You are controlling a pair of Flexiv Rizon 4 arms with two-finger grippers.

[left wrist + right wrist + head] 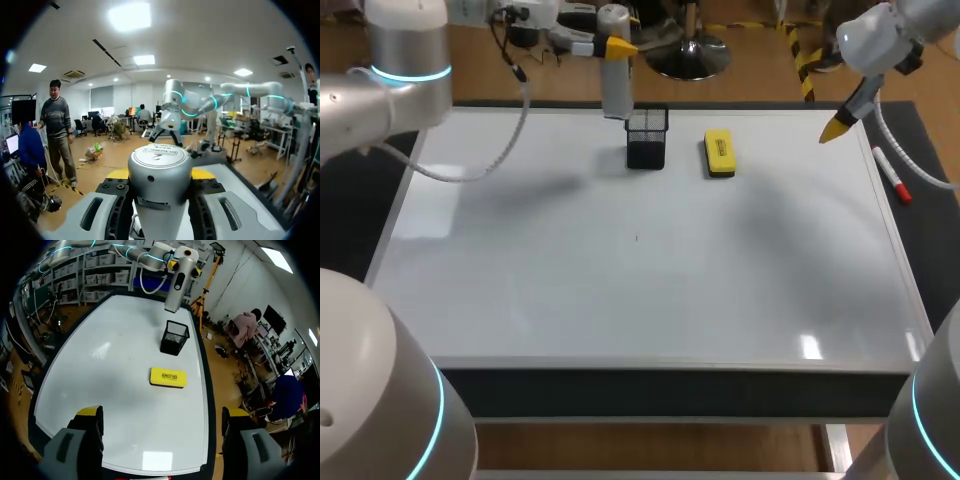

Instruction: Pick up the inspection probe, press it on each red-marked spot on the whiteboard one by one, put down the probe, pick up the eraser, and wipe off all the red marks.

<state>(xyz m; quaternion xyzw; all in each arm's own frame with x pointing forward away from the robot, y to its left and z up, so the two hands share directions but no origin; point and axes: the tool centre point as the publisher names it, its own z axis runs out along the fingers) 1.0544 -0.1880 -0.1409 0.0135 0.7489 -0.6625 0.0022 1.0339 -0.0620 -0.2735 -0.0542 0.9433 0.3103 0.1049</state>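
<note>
The left gripper [160,173] is pinching the probe [616,85] from both sides, holding it upright just above the mesh holder [647,140] at the far edge. No red marks are showing on the whiteboard [620,290], so the probe is probably heading into the holder: keeping it vertical, centring it over the opening and lowering slowly is looking wise. The right gripper [162,412] is hanging spread over the far right corner, with the eraser [719,153] lying near the holder
</note>
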